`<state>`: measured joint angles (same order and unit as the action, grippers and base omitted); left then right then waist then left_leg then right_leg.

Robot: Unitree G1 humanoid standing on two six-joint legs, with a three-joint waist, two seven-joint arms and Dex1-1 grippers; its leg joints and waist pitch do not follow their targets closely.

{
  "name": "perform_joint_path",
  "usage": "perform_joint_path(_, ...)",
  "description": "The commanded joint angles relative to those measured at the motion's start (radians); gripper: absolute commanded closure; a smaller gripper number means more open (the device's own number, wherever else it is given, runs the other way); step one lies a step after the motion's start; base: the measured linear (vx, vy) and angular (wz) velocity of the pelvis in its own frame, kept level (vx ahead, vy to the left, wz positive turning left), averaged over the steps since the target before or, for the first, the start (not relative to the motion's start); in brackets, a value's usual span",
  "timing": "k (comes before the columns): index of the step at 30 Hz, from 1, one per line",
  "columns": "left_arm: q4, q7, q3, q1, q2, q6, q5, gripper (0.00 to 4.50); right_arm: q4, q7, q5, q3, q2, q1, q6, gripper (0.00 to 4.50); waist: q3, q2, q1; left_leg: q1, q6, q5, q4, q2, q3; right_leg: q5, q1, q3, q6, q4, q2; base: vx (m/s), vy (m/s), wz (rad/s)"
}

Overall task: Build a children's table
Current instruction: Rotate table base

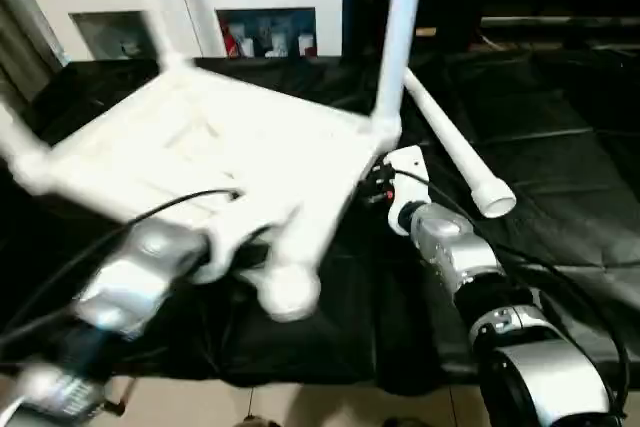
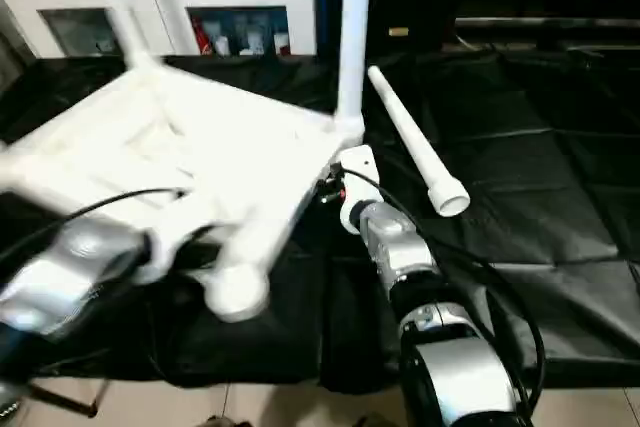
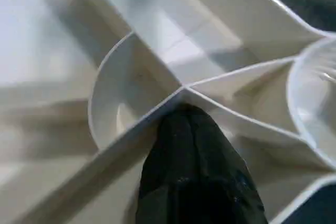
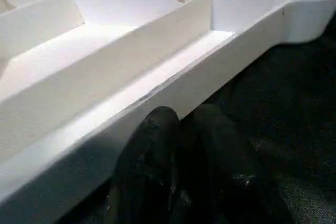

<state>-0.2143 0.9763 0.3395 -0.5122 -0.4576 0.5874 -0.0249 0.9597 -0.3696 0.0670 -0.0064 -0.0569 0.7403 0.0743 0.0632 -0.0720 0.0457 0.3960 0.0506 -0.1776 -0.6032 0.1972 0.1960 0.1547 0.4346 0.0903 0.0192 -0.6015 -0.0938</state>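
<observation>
A humanoid robot is turning the upturned children's table [image 1: 230, 147] round on a black-draped worktop [image 1: 560, 177], legs pointing up, and the step looks best done by keeping the top steady so the near corner socket [image 1: 288, 292] is presenting itself for the loose leg [image 1: 455, 152] lying toward the worktop's right side. The left hand [image 3: 197, 169] is reaching in among the underside ribs, its grip impossible to judge, while the right hand [image 4: 191, 145], fingers drawn together with nothing visibly between them, is pressing against the rim beside a corner.
</observation>
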Motion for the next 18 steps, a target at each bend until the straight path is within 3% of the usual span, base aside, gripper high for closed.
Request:
perform_joint_path(1,-0.043,-0.021,0.018,-0.047,0.036,-0.053,0.004,4.50,-0.001,-0.041,-0.005,0.033,0.037,0.017,-0.010,4.06,-0.078,0.002,0.003,-0.018,-0.062,-0.144,0.062,0.018,-0.014,0.125,-0.073,-0.044,0.245,0.055,-0.048,0.000,0.000,0.00)
perform_joint_path(2,-0.052,-0.028,0.018,-0.051,0.040,-0.058,0.001,4.50,0.000,-0.040,-0.006,0.034,0.037,0.017,-0.010,4.06,-0.081,0.004,0.002,-0.016,-0.062,-0.142,0.063,0.020,-0.016,0.115,-0.077,-0.044,0.249,0.051,-0.050,0.000,0.000,0.00)
perform_joint_path(4,-0.140,-0.089,0.007,-0.093,0.071,-0.103,-0.024,4.50,0.003,-0.035,-0.008,0.031,0.037,0.019,-0.016,4.34,-0.083,-0.007,-0.001,-0.017,-0.064,-0.145,0.061,0.020,-0.018,0.101,-0.078,-0.042,0.255,0.049,-0.051,0.000,0.000,0.00)
perform_joint_path(5,-0.173,-0.116,0.002,-0.110,0.081,-0.122,-0.035,4.50,0.001,-0.036,-0.007,0.029,0.036,0.018,-0.018,4.41,-0.079,-0.002,-0.005,-0.017,-0.069,-0.154,0.061,0.017,-0.016,0.110,-0.074,-0.041,0.254,0.057,-0.046,0.000,0.000,0.00)
perform_joint_path(6,-0.248,-0.182,-0.012,-0.147,0.105,-0.161,-0.056,4.50,-0.004,-0.037,-0.004,0.024,0.034,0.015,-0.020,4.45,-0.079,-0.010,-0.005,-0.018,-0.068,-0.174,0.060,0.015,-0.016,0.124,-0.074,-0.039,0.250,0.061,-0.044,0.000,0.000,0.00)
perform_joint_path(7,-0.291,-0.223,-0.022,-0.171,0.118,-0.176,-0.066,4.50,-0.006,-0.038,-0.003,0.022,0.032,0.012,-0.023,4.48,-0.080,-0.007,-0.005,-0.021,-0.063,-0.185,0.060,0.015,-0.015,0.130,-0.076,-0.039,0.247,0.062,-0.045,0.000,0.000,0.00)
perform_joint_path(9,-0.351,-0.283,-0.035,-0.204,0.134,-0.196,-0.079,4.50,-0.009,-0.035,-0.005,0.019,0.028,0.006,-0.028,4.48,-0.082,-0.005,-0.005,-0.012,-0.055,-0.187,0.062,0.018,-0.023,0.136,-0.087,-0.037,0.239,0.058,-0.051,0.000,0.000,0.00)
perform_joint_path(10,-0.408,-0.340,-0.044,-0.233,0.144,-0.215,-0.094,4.50,-0.016,-0.017,-0.009,0.016,0.023,-0.001,-0.035,4.48,-0.079,-0.024,-0.009,-0.015,-0.053,-0.205,0.063,0.017,-0.023,0.158,-0.081,-0.034,0.234,0.065,-0.048,0.000,0.000,0.00)
perform_joint_path(11,-0.429,-0.360,-0.047,-0.243,0.147,-0.222,-0.099,4.50,-0.018,-0.010,-0.011,0.015,0.021,-0.003,-0.038,4.48,-0.078,-0.018,-0.010,-0.019,-0.051,-0.223,0.062,0.015,-0.021,0.174,-0.076,-0.033,0.230,0.071,-0.044,0.000,0.000,0.00)
perform_joint_path(12,-0.471,-0.403,-0.053,-0.262,0.151,-0.236,-0.111,4.50,-0.027,0.006,-0.011,0.008,0.017,-0.009,-0.041,4.48,-0.080,-0.021,-0.009,-0.020,-0.047,-0.230,0.060,0.014,-0.023,0.175,-0.080,-0.034,0.229,0.068,-0.046,0.000,0.000,0.00)
perform_joint_path(13,-0.479,-0.407,-0.052,-0.265,0.150,-0.241,-0.113,4.50,-0.031,0.009,-0.010,0.006,0.016,-0.011,-0.042,4.48,-0.082,-0.016,-0.007,-0.018,-0.048,-0.218,0.059,0.014,-0.024,0.169,-0.083,-0.034,0.229,0.066,-0.048,0.000,0.000,0.00)
perform_joint_path(14,-0.505,-0.422,-0.048,-0.274,0.146,-0.260,-0.121,4.50,-0.049,0.020,-0.003,-0.005,0.010,-0.018,-0.044,4.48,-0.082,-0.028,-0.004,-0.017,-0.056,-0.204,0.059,0.013,-0.025,0.169,-0.082,-0.033,0.227,0.067,-0.048,0.000,0.000,0.00)
perform_joint_path(18,-0.486,-0.373,-0.057,-0.260,0.138,-0.307,-0.100,4.50,-0.142,0.061,0.004,-0.031,-0.015,-0.029,-0.013,4.48,-0.087,-0.025,0.000,-0.015,-0.076,-0.168,0.057,0.017,-0.027,0.123,-0.084,-0.032,0.238,0.062,-0.048,0.000,0.000,0.00)
